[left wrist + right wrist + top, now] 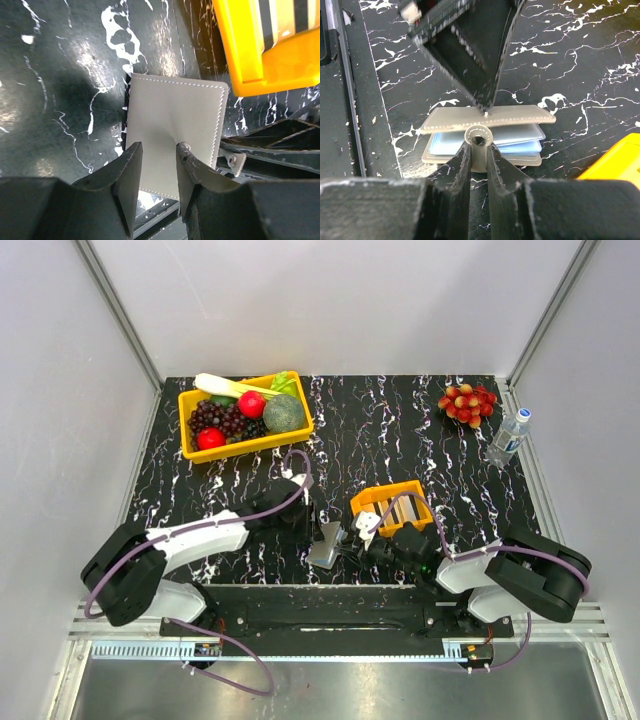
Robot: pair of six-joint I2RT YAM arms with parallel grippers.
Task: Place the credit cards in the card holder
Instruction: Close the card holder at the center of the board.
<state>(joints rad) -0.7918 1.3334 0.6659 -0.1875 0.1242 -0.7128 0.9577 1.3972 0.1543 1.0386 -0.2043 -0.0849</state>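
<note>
The card holder [325, 551] lies near the table's front edge, taupe-grey outside [175, 120]. In the right wrist view it is slightly open, its top flap [490, 118] raised over blue-grey pockets [520, 141]. My right gripper [479, 150] is shut on the holder's round snap tab [479, 136]. My left gripper [159, 152] is open above the holder, with one fingertip [184, 146] pressing on its cover. The credit cards [402, 512] stand in the small orange tray [385, 498]; their striped tops also show in the left wrist view [280, 17].
A yellow bin [190, 400] of fruit and vegetables stands at the back left. A red fruit bunch [468, 403] and a water bottle [510, 435] are at the back right. The black rail [320, 605] runs along the front edge, just in front of the holder.
</note>
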